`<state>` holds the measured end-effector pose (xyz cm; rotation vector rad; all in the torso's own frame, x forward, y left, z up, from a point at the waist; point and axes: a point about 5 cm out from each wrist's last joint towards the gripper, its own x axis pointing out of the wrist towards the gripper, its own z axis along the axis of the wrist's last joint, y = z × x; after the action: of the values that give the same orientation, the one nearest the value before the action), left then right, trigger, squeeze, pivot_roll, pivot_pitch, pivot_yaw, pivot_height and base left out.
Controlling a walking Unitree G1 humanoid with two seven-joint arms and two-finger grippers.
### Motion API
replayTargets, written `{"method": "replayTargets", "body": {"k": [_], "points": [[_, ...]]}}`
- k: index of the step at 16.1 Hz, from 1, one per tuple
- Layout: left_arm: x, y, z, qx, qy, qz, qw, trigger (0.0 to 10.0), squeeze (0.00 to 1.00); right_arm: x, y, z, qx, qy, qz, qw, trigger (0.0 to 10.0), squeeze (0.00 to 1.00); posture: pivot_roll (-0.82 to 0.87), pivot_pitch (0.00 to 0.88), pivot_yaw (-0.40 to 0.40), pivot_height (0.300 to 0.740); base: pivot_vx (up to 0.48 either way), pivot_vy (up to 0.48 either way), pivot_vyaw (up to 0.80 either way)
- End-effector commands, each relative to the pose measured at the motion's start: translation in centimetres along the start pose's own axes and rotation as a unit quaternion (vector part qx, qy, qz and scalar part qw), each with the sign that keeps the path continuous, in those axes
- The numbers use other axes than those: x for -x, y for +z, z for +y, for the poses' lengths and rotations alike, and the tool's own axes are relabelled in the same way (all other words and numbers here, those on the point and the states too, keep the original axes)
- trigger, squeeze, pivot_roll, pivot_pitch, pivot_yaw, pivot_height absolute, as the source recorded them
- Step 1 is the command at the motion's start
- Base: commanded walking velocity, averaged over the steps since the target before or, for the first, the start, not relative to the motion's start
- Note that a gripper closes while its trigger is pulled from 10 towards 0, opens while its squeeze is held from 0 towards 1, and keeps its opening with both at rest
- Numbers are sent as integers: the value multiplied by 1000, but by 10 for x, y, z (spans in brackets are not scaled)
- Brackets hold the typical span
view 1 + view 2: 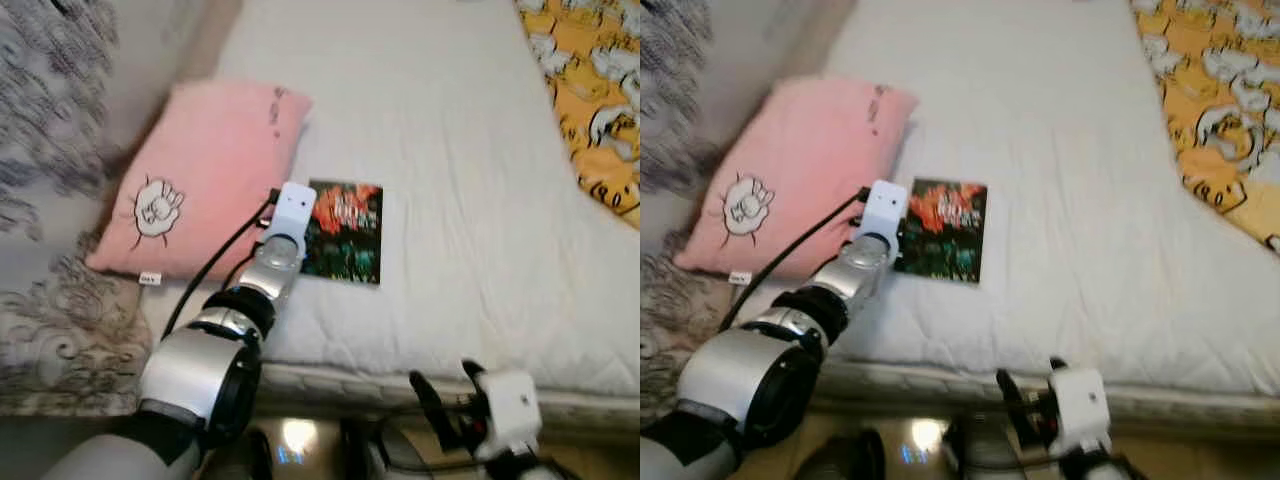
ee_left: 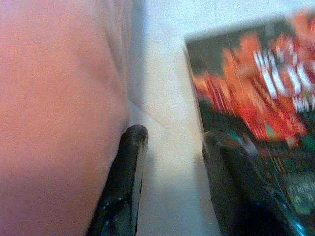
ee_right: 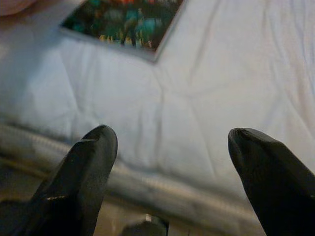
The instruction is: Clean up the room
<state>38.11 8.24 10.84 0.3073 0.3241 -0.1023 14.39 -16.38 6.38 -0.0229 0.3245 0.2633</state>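
By the book at frame centre on the white bed beside the pink pillow, left gripper parted and empty, over the gap between the pillow and the book's left edge; right gripper wide, empty, low.

book cover: white lettering, blurred, unreadable | pillow: small mark, illegible
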Motion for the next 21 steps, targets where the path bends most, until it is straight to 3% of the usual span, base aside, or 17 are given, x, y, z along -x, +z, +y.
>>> {"method": "replayTargets", "body": {"k": [1, 2, 3, 4, 5, 6, 8, 10, 11, 12, 13, 14, 15, 16, 18, 21], "points": [[0, 8, -1, -9, -22, -36, 999, 10000, 1000, -2, -2, -7, 5, -17, -4, 1000, 10000, 0, -166, 1, -16, 740, 0, 0, 0], [3, 22, -14, 9, -73, -90, 993, 10000, 1000, -18, 1, -21, 14, -63, -23, 998, 10000, 0, -111, 0, 1, 740, 0, 0, 0], [5, 26, -18, 17, -90, -104, 990, 10000, 1000, -23, 3, -25, 15, -79, -29, 996, 10000, 0, -103, 0, 5, 740, 0, 0, 0], [14, 31, -32, 46, -154, -150, 976, 10000, 1000, -34, 11, -35, 11, -112, -53, 992, 10000, 0, -74, 0, 23, 740, 0, 0, 0], [18, 32, -37, 57, -180, -164, 968, 10000, 1000, -40, 14, -38, 10, -121, -65, 990, 10000, 0, -68, 0, 26, 740, 0, 0, 0], [33, 26, -39, 72, -212, -205, 953, 10000, 1000, -53, 26, -43, 9, -136, -96, 986, 10000, 0, -38, 0, 40, 740, 0, 0, 0], [55, 7, -34, 81, -241, -220, 942, 10000, 1000, -67, 32, -47, 2, -140, -113, 984, 10000, 0, 3, 0, 26, 740, 0, 0, 0], [66, -7, -21, 72, -213, -235, 946, 10000, 1000, -74, 28, -41, 9, -118, -106, 987, 10000, 0, 20, 0, 21, 740, 0, 0, 0], [72, -19, -7, 88, -180, -228, 953, 10000, 1000, -76, 27, -40, 10, -119, -108, 987, 10000, 0, 18, 0, 20, 740, 0, 0, 0], [88, -39, 25, 118, -105, -213, 964, 10000, 1000, -73, 27, -44, 1, -127, -119, 985, 10000, 0, 22, 0, 15, 740, 0, 0, 0], [93, -45, 34, 119, -80, -211, 967, 10000, 1000, -69, 27, -46, -10, -135, -126, 983, 10000, 0, 23, 0, 10, 740, 0, 0, 0], [105, -48, 41, 101, -50, -214, 970, 10000, 1000, -60, 22, -48, -52, -159, -132, 977, 10000, 0, 22, 0, -3, 740, 0, -480, 0], [107, -49, 40, 101, -49, -208, 972, 10000, 1000, -56, 17, -45, -53, -159, -126, 978, 10000, 0, 29, 0, -10, 740, 0, -480, 0], [104, -52, 37, 111, -53, -197, 973, 10000, 1000, -50, 10, -37, -27, -148, -117, 982, 10000, 0, 30, 0, -13, 740, 0, -480, 0], [98, -52, 30, 141, -67, -184, 971, 10000, 1000, -56, 14, -50, -24, -180, -118, 976, 10000, 0, 20, 0, -5, 740, 0, -480, 0], [95, -52, 26, 135, -78, -175, 972, 10000, 1000, -65, 20, -53, -2, -182, -124, 975, 10000, 0, 1, 0, 15, 740, 0, -466, -800]]}}
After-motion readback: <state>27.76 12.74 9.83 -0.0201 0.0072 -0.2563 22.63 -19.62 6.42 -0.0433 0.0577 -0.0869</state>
